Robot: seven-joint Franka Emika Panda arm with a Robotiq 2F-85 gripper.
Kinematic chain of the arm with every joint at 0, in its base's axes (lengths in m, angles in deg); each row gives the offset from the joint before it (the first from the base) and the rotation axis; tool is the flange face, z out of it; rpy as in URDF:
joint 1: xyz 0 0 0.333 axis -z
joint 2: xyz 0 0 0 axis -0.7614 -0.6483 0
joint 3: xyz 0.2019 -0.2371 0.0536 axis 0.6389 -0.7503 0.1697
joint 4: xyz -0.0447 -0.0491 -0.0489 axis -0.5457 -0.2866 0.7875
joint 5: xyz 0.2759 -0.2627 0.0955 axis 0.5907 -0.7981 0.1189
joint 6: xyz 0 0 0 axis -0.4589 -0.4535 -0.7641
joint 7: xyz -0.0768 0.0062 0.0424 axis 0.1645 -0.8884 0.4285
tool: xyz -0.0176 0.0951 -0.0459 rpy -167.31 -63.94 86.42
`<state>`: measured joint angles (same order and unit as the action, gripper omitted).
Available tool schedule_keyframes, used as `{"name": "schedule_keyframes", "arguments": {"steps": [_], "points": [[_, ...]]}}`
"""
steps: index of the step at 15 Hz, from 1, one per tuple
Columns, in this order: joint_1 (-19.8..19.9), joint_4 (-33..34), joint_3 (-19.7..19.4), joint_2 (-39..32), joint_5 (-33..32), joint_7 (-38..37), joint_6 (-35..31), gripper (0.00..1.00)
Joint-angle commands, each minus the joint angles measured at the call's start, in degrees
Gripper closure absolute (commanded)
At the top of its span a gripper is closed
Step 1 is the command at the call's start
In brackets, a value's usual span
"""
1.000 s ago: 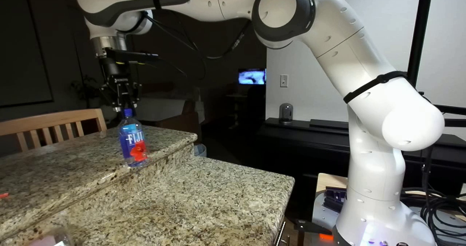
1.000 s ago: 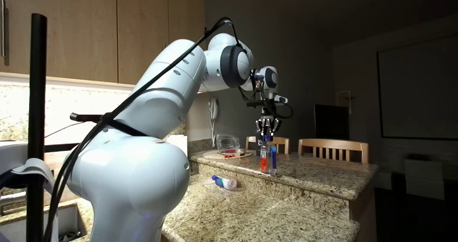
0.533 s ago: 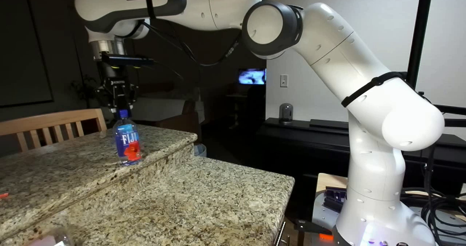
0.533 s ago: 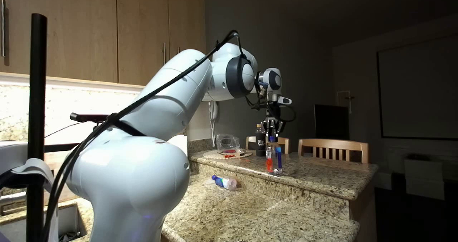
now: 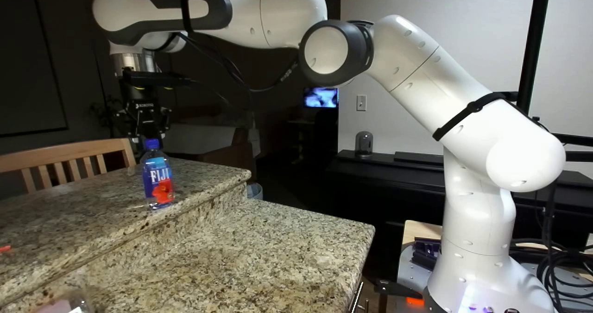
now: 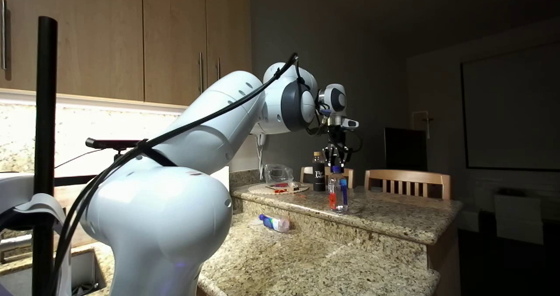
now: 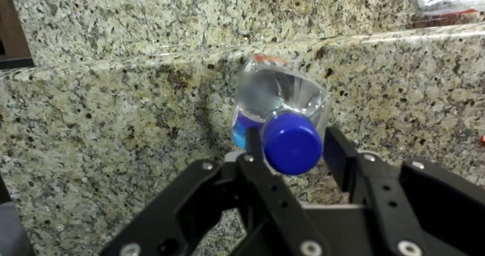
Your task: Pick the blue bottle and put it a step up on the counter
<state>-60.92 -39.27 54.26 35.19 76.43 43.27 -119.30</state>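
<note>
The gripper (image 7: 292, 150), fingers (image 7: 339, 157) opening, lets go of the upright blue bottle (image 5: 156, 178) (clear plastic, squarish) at the speckled granite counter (image 5: 78, 206), upper level.

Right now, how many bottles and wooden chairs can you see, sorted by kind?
Bottles: 3 (blue bottle and dark bottle upright, clear bottle on its side)
Wooden chairs: 2 (partly hidden chair, clearer chair)
Total: 5

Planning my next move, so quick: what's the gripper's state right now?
Gripper: opening, letting go of the upright blue bottle at its top, around the cap.
</note>
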Motion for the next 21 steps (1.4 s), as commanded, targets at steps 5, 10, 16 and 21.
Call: {"name": "schedule_keyframes", "arguments": {"steps": [5,10,16,21], "points": [[0.05,5.13,-0.19,-2.53,0.42,-2.99,2.74,0.00],[0.25,5.69,0.07,-0.43,0.92,-4.58,6.60,0.00],[1.07,3.95,1.14,4.30,2.78,-2.40,13.89,0.00],[1.88,0.57,1.06,8.12,4.57,-2.44,20.62,0.00]]}}
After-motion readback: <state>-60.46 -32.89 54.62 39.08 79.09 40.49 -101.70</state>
